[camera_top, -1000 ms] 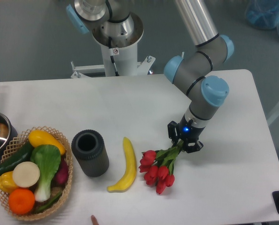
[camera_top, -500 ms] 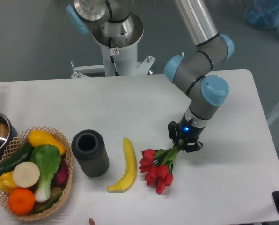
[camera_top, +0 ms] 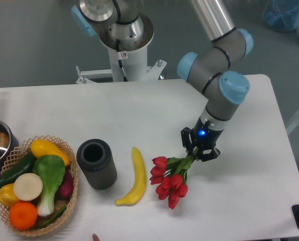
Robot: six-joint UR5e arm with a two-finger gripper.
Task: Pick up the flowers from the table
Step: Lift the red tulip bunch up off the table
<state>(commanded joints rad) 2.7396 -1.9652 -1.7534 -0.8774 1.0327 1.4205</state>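
Since approx. half a sec ago, my arm has shifted a bit up and right, and the flowers (camera_top: 170, 178) have drifted w/ it; nothing else on the table (camera_top: 139, 110) moved. My gripper (camera_top: 200, 152) sits over the stem end, fingers narrow and apparently clamped on the bundle, though the stems are hidden under the wrist. Buds hang down-left, just right of the banana (camera_top: 134, 176), at or barely off the tabletop; can't tell which. Handling, as I judge it: light, soft, floppy at the head, stiff only where the stems are bound. So hold the bound stems, never the buds, w/ modest squeeze; smooth stems may slip or swing. Labels: a small sticker on the robot base (camera_top: 123, 55), too tiny to read. No other writing.
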